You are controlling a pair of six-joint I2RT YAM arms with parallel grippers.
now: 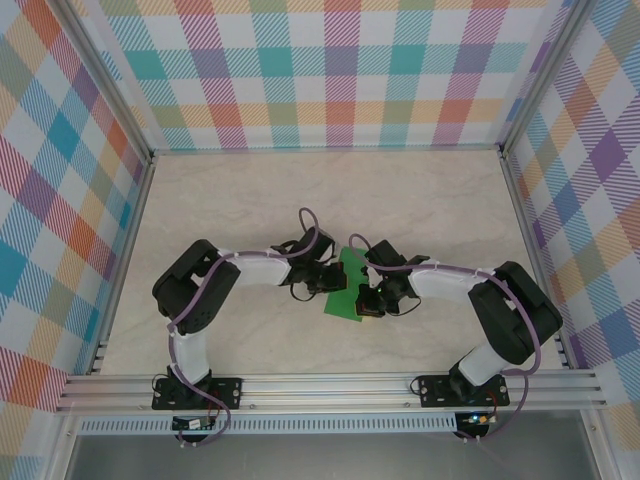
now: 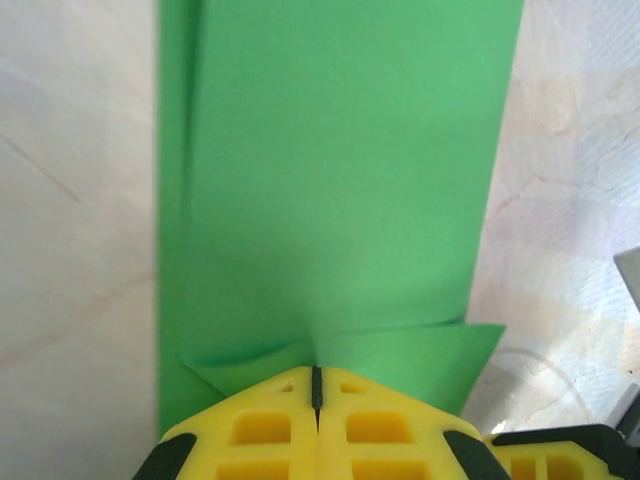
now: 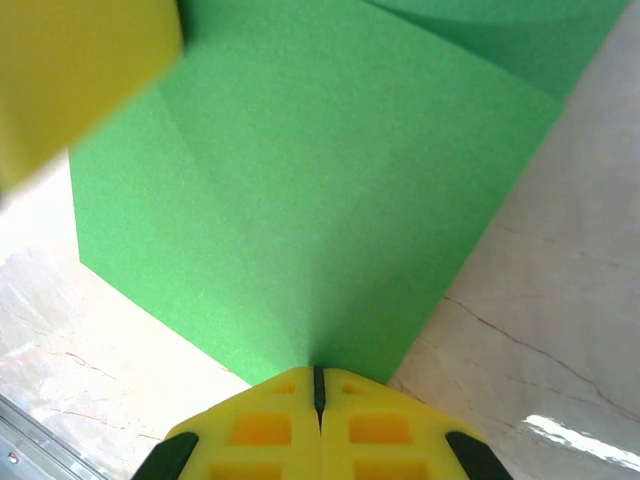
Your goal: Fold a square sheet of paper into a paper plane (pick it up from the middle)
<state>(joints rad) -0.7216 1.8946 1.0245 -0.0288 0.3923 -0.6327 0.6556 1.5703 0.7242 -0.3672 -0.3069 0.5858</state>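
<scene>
The green paper point(image 1: 346, 300) lies on the table between my two grippers, folded into a narrow layered strip. In the left wrist view the paper point(image 2: 330, 180) runs away from the jaws, with a small flap point(image 2: 440, 360) lifted near them. My left gripper point(image 2: 317, 370) point(image 1: 330, 278) is shut, its tips down on the paper's left side. My right gripper point(image 3: 319, 372) point(image 1: 366, 296) is shut too, tips on the edge of the paper point(image 3: 300, 200). Neither wrist view shows paper between the jaws. No yellow reverse shows.
The pale marbled table point(image 1: 250, 200) is ringed by plaid walls point(image 1: 330, 70), with an aluminium rail point(image 1: 330, 388) along the near edge. A blurred yellow finger point(image 3: 80, 80) of the other gripper sits at the upper left of the right wrist view.
</scene>
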